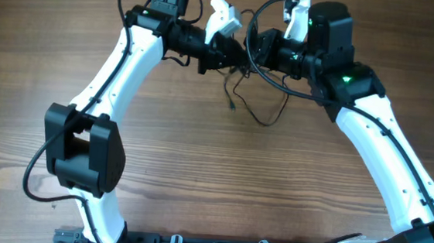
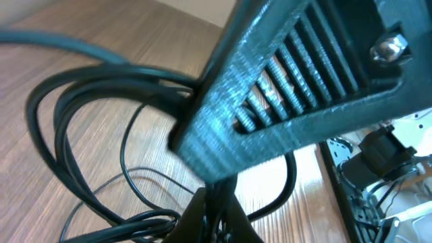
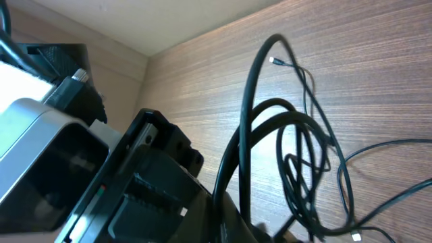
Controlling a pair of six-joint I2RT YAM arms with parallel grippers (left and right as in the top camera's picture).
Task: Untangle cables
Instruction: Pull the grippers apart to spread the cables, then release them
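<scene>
Much open tabletop (image 1: pixel 212 183) around tangled cables (image 1: pixel 234 99)

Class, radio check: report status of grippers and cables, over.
Left gripper shut on cables. Right gripper shut on cables. Loops hang below, trailing onto table. Grippers nearly touching; nothing else near.

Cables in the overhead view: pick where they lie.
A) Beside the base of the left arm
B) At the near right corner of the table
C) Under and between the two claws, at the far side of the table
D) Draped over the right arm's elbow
C: the cables trail down onto the table from the spot where the left claw and the right claw meet.
</scene>
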